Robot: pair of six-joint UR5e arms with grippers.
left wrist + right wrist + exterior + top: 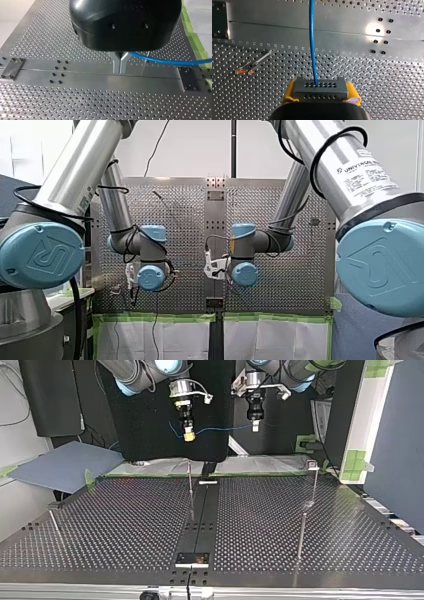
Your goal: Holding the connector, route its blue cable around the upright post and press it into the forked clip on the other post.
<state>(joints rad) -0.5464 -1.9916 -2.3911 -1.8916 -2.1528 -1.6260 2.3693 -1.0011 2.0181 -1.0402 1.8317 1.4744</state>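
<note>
In the right wrist view my right gripper (pixel 321 96) is shut on the grey connector (pixel 320 88), held between its yellow pads (pixel 353 96). The blue cable (pixel 312 45) runs straight out of the connector, ahead of the gripper. In the top view my right gripper (pixel 188 435) and my left gripper (pixel 255 426) hang high above the table's far edge, and the blue cable (pixel 222 429) spans the gap between them. My left gripper (pixel 120 70) has its metal fingers shut on the blue cable (pixel 160 60), which trails off to one side. A thin upright post (pixel 190 485) stands near the table's middle. A post with a forked clip (pixel 313 464) stands at the top view's right.
The perforated table (pixel 125 525) has a smooth central strip (pixel 202 510). Another thin post (pixel 301 532) stands in front of the clip post, and a leaning rod (pixel 55 525) at the top view's left. To the left of my right gripper in its wrist view a post with an orange mark (pixel 252 65) shows lengthwise at a slant.
</note>
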